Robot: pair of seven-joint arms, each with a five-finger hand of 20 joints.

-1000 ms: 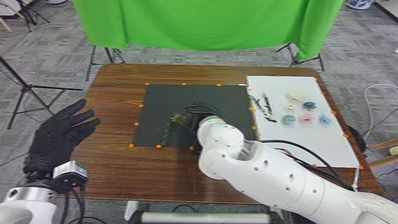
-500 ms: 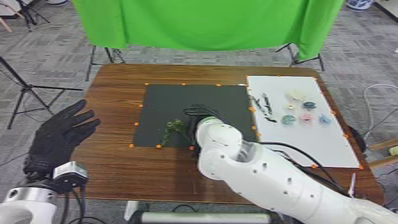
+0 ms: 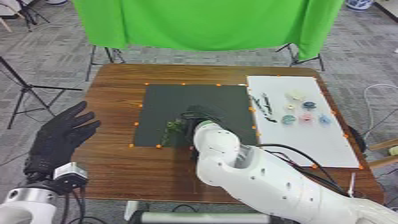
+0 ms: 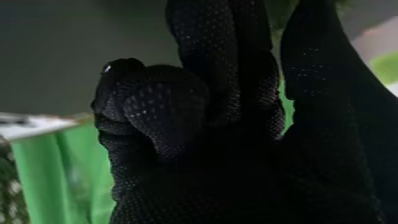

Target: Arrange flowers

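Hanging by wooden table point(image 3: 115, 172), left hand point(image 3: 60, 137) is showing open fingers; right hand point(image 3: 201, 113) is hovering over black mat point(image 3: 173, 100) beside leafy sprig point(image 3: 171, 130), grip: cannot tell

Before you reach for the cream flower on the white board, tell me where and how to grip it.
I'd pinch the cream flower by opposite sides of its head, coming down from above and the far side. It looks rounded and broad, bare board lies beyond it, and the small pale flower sits on its near side.
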